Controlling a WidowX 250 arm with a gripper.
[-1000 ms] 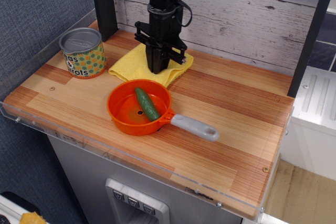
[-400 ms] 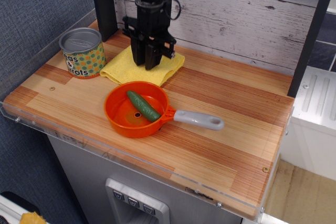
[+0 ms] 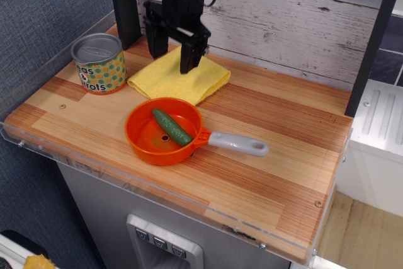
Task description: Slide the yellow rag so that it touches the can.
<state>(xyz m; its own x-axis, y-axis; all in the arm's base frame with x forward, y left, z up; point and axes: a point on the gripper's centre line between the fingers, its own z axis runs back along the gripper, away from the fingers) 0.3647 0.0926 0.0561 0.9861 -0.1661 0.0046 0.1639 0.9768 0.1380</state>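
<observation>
The yellow rag [image 3: 179, 80] lies flat on the wooden table near the back wall. Its left corner reaches right up to the can [image 3: 99, 63], and I cannot tell whether they touch. The can has a silver lid and a dotted label and stands at the back left. My gripper [image 3: 172, 55] hangs just above the rag's back edge with its jaws spread wide and nothing between them. One finger [image 3: 156, 43] is over the rag's back left, the other [image 3: 189, 60] is over its middle.
An orange pan [image 3: 141, 140] with a grey handle [image 3: 239, 144] sits just in front of the rag and holds a green cucumber [image 3: 172, 126]. A black post [image 3: 123, 4] stands behind the can. The white plank wall [image 3: 283, 23] runs along the back.
The gripper slid the rag left toward the can, then opened its jaws and lifted off it. The pan shifted slightly left and its handle turned.
</observation>
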